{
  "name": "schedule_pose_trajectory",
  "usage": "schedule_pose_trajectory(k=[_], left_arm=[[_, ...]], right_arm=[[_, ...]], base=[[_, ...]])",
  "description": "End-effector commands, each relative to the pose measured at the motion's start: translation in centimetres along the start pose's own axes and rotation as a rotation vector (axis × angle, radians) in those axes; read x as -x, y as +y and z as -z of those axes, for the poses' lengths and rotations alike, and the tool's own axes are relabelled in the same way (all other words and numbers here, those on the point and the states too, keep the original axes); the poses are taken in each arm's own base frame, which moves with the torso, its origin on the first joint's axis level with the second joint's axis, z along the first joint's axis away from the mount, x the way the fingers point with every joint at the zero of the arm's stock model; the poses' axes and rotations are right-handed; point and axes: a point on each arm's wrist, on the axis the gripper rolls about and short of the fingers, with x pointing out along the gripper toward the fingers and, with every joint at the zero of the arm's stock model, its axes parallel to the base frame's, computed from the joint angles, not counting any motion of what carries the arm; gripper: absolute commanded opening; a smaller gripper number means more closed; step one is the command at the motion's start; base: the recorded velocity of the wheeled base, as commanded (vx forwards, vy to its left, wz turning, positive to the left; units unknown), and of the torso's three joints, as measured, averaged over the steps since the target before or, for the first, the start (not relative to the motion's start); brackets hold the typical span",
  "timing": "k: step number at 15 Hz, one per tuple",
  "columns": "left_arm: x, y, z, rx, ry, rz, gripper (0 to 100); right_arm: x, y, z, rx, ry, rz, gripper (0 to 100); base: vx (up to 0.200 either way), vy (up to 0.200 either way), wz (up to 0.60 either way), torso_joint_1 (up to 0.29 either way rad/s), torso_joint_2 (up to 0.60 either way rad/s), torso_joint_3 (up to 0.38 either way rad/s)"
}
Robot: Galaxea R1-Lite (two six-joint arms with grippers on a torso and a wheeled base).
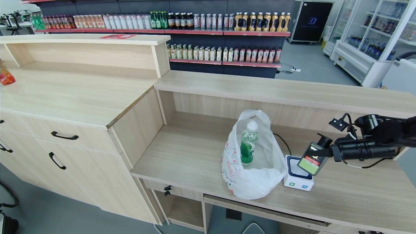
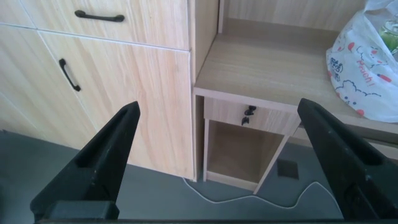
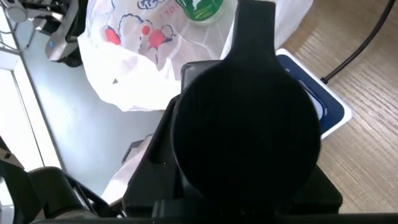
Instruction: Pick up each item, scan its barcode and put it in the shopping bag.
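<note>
My right gripper [image 1: 326,152] is shut on a small bottle [image 1: 312,161] with a black cap and a green and red label. It holds the bottle tilted just above the white and blue barcode scanner [image 1: 297,182] on the lower counter. In the right wrist view the held bottle [image 3: 245,130] is a dark round shape in front of the scanner [image 3: 326,106]. To the scanner's left stands the white shopping bag [image 1: 250,178], open, with a green bottle [image 1: 248,144] upright inside. My left gripper [image 2: 219,107] hangs open and empty low beside the cabinet, left of the bag [image 2: 364,68].
An orange snack packet [image 1: 6,76] lies on the higher counter [image 1: 74,94] at the far left. A black cable [image 1: 282,141] runs behind the bag to the scanner. Cabinet drawers with black handles [image 1: 64,136] face the left arm. Shelves of bottles [image 1: 195,22] stand beyond the counter.
</note>
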Motion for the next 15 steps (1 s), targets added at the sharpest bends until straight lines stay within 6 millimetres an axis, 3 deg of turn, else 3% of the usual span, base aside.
schedule_pose_trajectory(k=[1,15], left_arm=[[0.0,0.0,0.0,0.0,0.0,0.0,100],[0.0,0.0,0.0,0.0,-0.001,0.0,100]], right_arm=[[-0.5,-0.1,0.0,0.011,-0.001,-0.005,0],[-2.8,-0.6,0.5,0.066,0.039,0.034,0]], base=[[0.0,0.0,0.0,0.0,0.0,0.0],[0.0,0.0,0.0,0.0,0.0,0.0]])
